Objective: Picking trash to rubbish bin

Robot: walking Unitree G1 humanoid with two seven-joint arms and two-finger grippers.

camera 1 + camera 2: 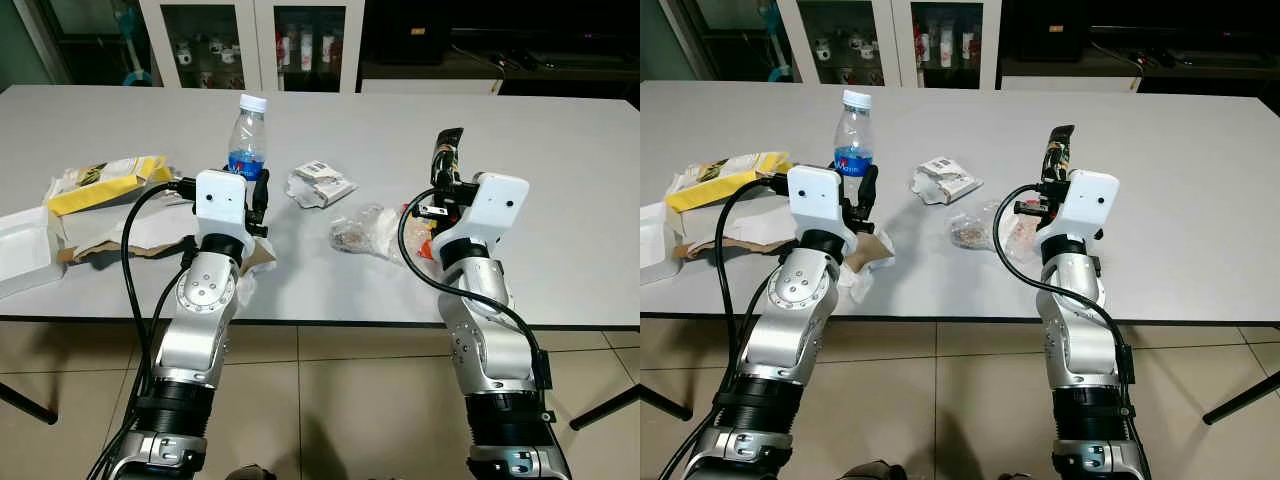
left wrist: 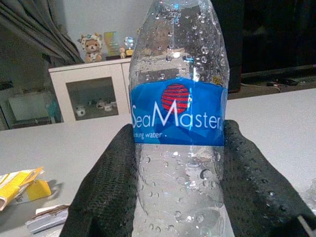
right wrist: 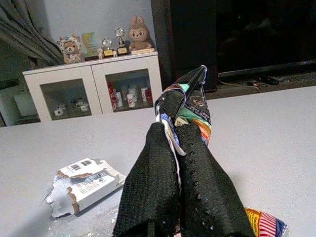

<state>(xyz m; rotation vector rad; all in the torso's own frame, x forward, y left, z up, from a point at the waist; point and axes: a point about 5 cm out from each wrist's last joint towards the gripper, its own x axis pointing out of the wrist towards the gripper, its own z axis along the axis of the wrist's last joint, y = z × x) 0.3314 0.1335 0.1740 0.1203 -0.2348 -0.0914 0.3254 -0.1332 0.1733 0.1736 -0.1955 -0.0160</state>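
Left claw is clamped on the upright bottle over the tabletop; right claw pinches a dark wrapper held aloft. Both loads should stay gripped firmly and level on the way to the bin, leaving the torn box and clear bag for later.

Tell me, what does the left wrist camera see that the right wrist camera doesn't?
Left wrist view: the clear plastic water bottle with a blue label, clamped between the left gripper's black fingers, and a yellow snack packet.

Right wrist view: the right gripper pinching a dark crumpled snack wrapper, with a torn white cardboard box lying on the table.

Both: the grey table and a white glass-door cabinet behind it.
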